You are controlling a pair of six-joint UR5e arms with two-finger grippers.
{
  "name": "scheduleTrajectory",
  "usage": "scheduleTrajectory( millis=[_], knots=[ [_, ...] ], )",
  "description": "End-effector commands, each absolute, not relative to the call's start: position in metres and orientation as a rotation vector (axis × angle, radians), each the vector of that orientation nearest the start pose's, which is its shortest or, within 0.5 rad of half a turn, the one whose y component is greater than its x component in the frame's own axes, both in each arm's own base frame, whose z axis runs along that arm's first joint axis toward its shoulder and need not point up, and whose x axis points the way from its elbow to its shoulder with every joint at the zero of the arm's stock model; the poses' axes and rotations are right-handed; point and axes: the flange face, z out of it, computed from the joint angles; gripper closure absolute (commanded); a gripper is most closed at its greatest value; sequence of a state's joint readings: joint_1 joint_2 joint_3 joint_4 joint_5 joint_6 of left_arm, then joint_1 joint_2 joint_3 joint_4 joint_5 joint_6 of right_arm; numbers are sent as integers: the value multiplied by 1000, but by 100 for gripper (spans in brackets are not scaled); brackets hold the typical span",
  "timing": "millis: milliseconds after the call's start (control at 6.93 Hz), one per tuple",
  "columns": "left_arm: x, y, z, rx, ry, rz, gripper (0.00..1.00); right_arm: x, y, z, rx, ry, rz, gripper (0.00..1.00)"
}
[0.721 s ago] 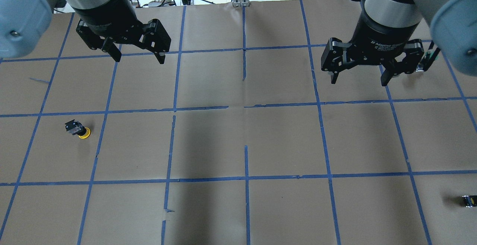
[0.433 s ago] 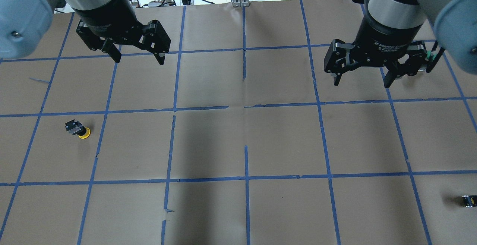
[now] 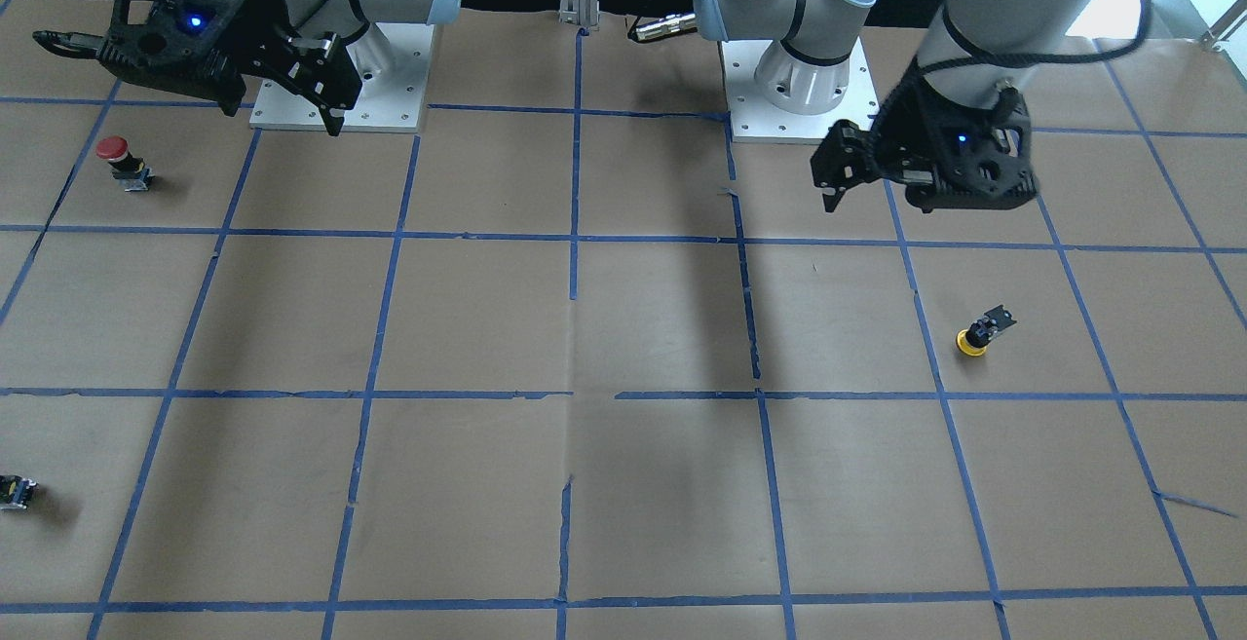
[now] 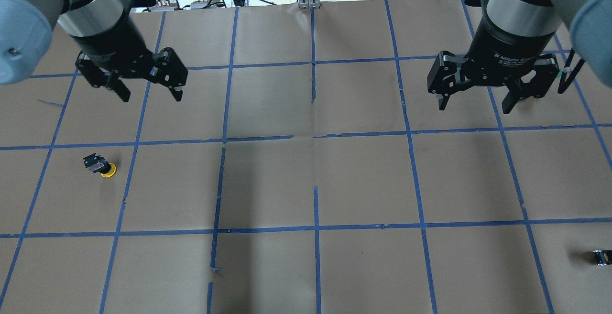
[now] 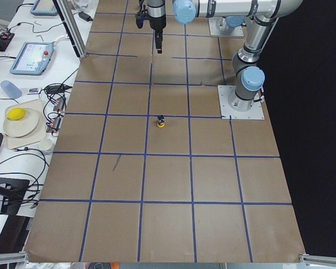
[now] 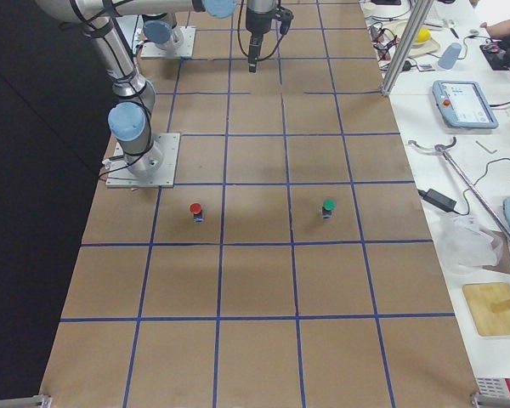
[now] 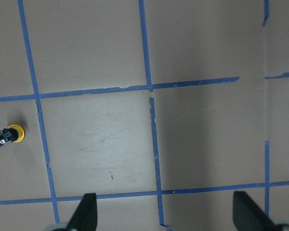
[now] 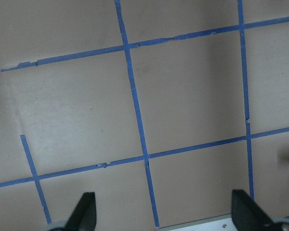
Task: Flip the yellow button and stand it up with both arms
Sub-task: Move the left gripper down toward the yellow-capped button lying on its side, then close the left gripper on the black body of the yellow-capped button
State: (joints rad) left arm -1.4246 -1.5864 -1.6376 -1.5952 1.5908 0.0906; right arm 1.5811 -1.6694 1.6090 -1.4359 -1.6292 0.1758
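Note:
The yellow button [image 4: 101, 166] stands upside down on the brown paper at the table's left, black body up-left and yellow cap down-right. It also shows in the front view [image 3: 978, 334], the left side view [image 5: 161, 121] and at the left edge of the left wrist view [image 7: 8, 135]. My left gripper [image 4: 152, 96] is open and empty, up in the air, beyond and to the right of the button; it also shows in the front view [image 3: 921, 200] and its own wrist view [image 7: 164, 214]. My right gripper [image 4: 474, 107] is open and empty over the far right of the table [image 3: 195, 85] [image 8: 164, 211].
A red-capped button [image 3: 115, 158] stands on the robot's right side, with a green-capped one [image 6: 327, 206] further out. The red-capped button's dark body shows near the right edge, its cap out of the picture. The arms' base plates [image 3: 336, 75] sit at the robot's edge.
My left gripper has moved left and nearer to the yellow button's square. My right gripper has drifted a little to the right. Both stay open; the button has not moved.

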Motion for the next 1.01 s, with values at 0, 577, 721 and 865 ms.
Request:
scheduleTrajectory(
  millis=[0, 577, 721, 865],
  knots=[
    [43, -487, 382, -233, 3145, 279, 0, 132, -440, 504, 274, 3193, 99, 0],
    [158, -486, 284, -345, 3122, 89, 0, 133, -437, 500, 271, 3183, 108, 0],
    [165, -477, 257, -384, 3122, 103, 1, 132, -437, 499, 271, 3181, 115, 0],
    [162, -473, 246, -386, 3123, 100, 4, 132, -438, 500, 274, 3182, 98, 0]
  ],
)
